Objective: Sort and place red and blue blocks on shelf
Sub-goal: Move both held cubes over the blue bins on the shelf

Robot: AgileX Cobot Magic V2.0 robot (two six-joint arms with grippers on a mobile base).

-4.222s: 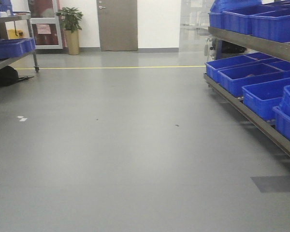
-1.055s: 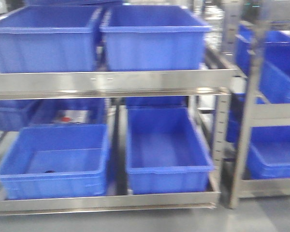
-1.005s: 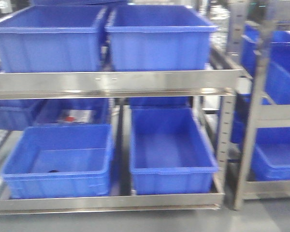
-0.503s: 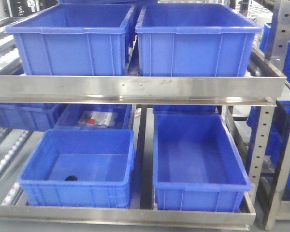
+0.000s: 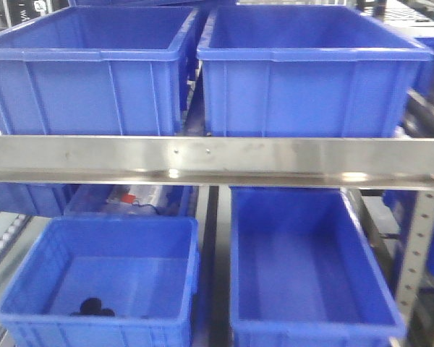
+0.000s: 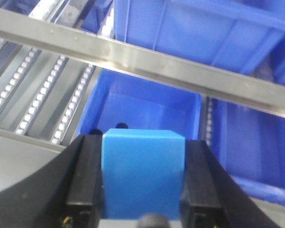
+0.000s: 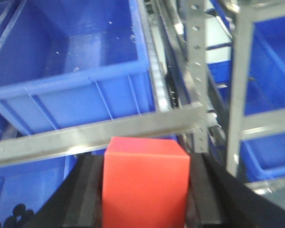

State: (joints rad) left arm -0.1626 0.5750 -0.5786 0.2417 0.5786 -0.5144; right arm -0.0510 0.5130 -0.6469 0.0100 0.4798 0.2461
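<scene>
- The left gripper (image 6: 141, 142) is clamped on the blue block (image 6: 142, 180), which fills the gap between its jaws. The block hangs outside the shelf (image 6: 147, 61), short of the front rail, with the lower left bin (image 6: 147, 109) beyond.
- The right gripper (image 7: 145, 161) is closed on the red block (image 7: 145, 190), also in front of the shelf. It sits low before the rail that carries the upper right bin (image 7: 71, 71).
- The rail crosses both approach paths. A straight advance could strike it with a finger or a cube and twist the block loose.
- Letting go before a block clears a bin's near rim would likely drop it to the floor. On the left it could instead fall onto the roller tracks (image 6: 42, 90) beside the bin.
- All the bins are the same blue, and nothing visible shows which colour belongs in which. A wrong-bin placement is a real risk.
- Small dark objects (image 5: 92, 307) lie by the lower left bin's front wall. A cube landing on them could bounce or tip.
- The perforated upright (image 7: 198, 61) stands at the shelf's right edge. A sideways swing of the right arm could catch it.
</scene>
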